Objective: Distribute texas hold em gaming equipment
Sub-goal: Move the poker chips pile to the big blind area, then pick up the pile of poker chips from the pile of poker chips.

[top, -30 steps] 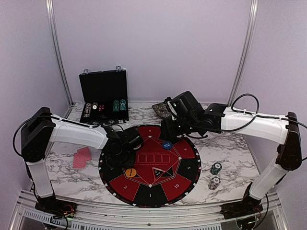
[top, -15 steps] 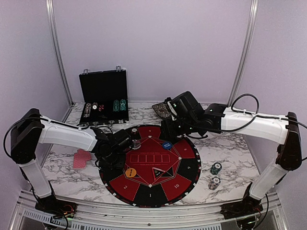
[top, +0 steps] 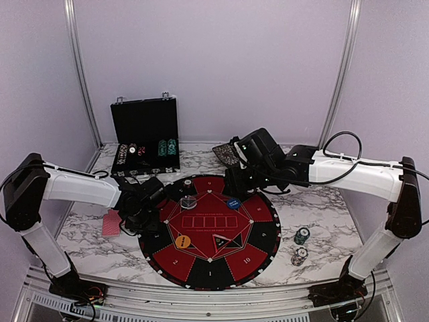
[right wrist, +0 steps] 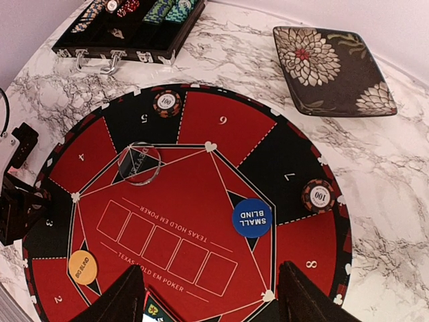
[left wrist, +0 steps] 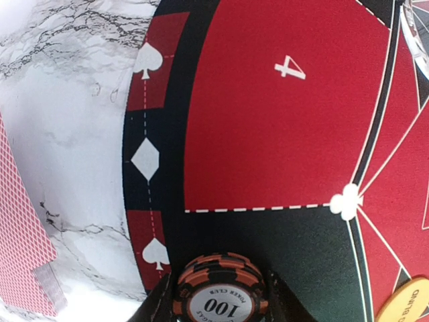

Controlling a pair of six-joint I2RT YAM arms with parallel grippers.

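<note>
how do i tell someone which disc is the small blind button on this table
Find the big round red-and-black mat; on its right side, just inside black segment 7, lies the small blind button. It is the only blue disc: the orange button and clear button sit on the mat's other side, and the nearby 100 chip has a striped edge.

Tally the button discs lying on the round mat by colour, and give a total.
Orange button disc: 1
Blue button disc: 1
Clear button disc: 1
Total: 3
</note>
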